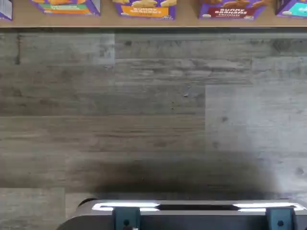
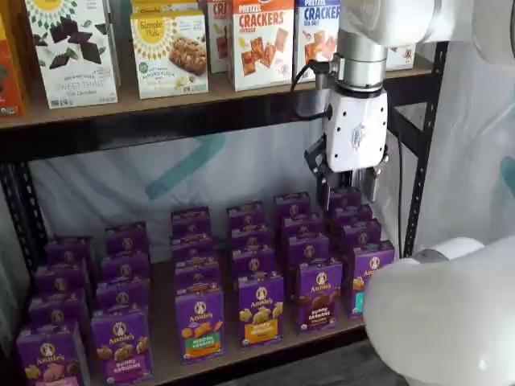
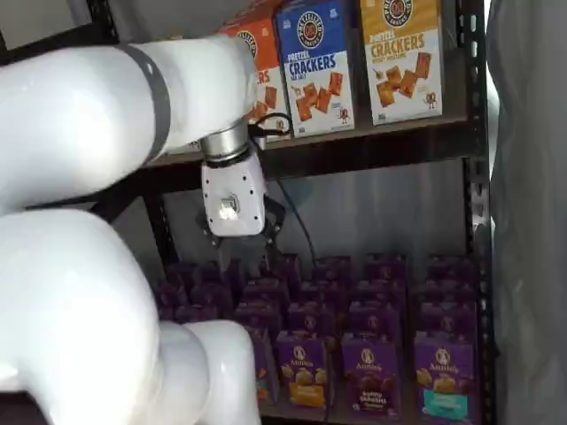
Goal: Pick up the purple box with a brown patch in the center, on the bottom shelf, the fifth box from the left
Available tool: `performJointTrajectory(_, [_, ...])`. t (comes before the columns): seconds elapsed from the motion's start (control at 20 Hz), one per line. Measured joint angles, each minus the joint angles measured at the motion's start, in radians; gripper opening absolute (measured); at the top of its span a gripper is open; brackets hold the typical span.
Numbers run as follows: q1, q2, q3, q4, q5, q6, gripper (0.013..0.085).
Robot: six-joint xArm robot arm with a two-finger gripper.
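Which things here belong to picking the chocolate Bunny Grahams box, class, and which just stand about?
Belong to the job:
- the purple box with brown cookies
- the bottom shelf it stands on
- the hand, raised above the rows, fingers open

Just standing about:
- the purple box with an orange band
- the pretzel cracker boxes on the upper shelf
- the grey floor

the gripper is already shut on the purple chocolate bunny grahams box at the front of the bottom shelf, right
Not right. The gripper holds nothing: in a shelf view it hangs above the back rows of cartons, well clear of the purple box. That box does stand untouched at the front of the bottom shelf, chocolate-brown cookies pictured at its centre. The fingers are open.
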Motion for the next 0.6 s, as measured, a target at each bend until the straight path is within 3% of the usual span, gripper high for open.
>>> performJointTrajectory(0.25, [-0.018, 0.016, -0.012, 0.029, 0.018, -0.021, 0.0850])
performJointTrajectory(0.6, [-0.015, 0.018, 0.004, 0.012, -0.020, -0.018, 0.0850])
